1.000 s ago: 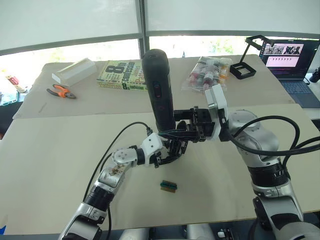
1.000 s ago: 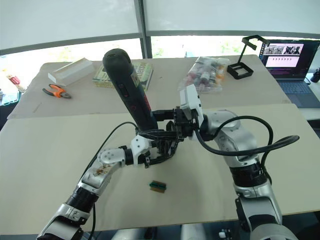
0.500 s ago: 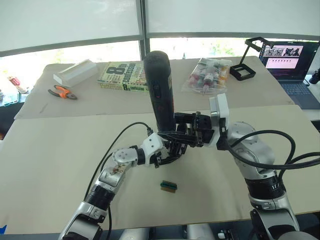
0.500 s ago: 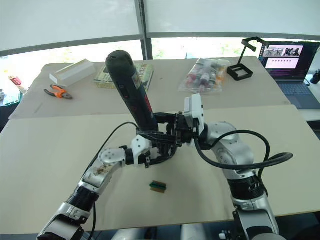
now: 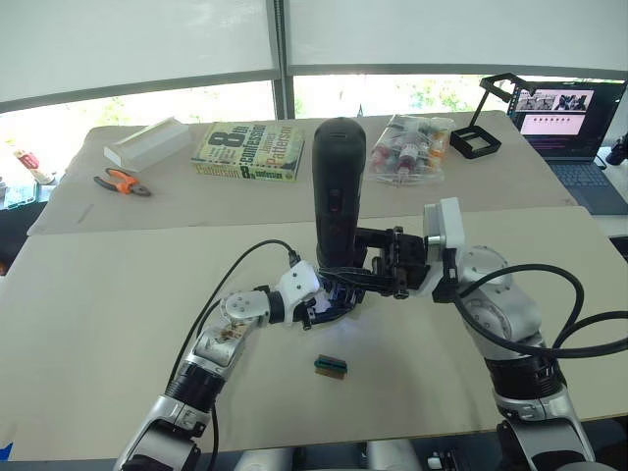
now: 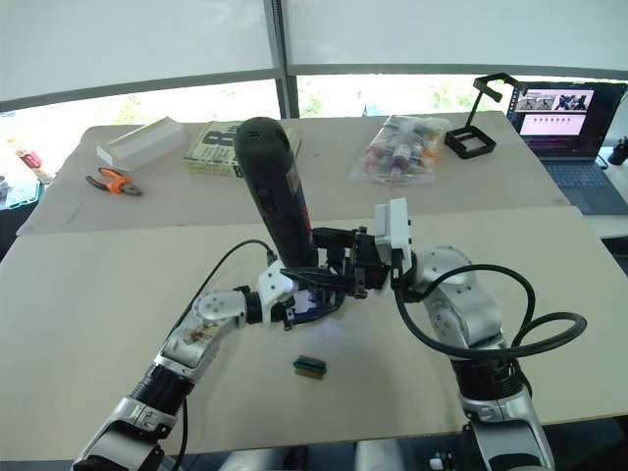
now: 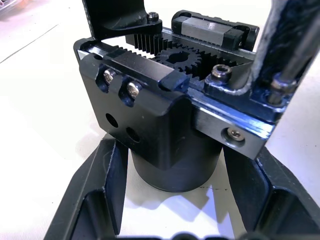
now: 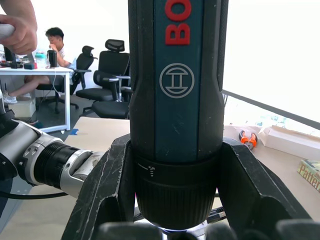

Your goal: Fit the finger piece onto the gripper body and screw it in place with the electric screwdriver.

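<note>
My right end effector (image 5: 378, 275) is clamped around the electric screwdriver (image 5: 337, 196), a thick dark cylinder that stands almost upright over the middle of the surface (image 5: 98, 294), its lower end down among the parts at my left end effector (image 5: 329, 299). In the right wrist view the fingers (image 8: 107, 190) press both sides of its collar, and the barrel carries red letters "BO" cut off at the edge, above a round emblem with an H-like mark.

My left end effector grips the gripper body (image 7: 165, 125) from both sides: a chunky black block on a round base, with toothed racks, a central gear and silver screw heads on top. It sits on the surface just beyond the tiny green-and-brown block (image 5: 331, 365).

The book (image 5: 250, 149) on the far surface reads "8" and "confession".

A second ago the screwdriver leaned away to my left; now it is nearly vertical.
</note>
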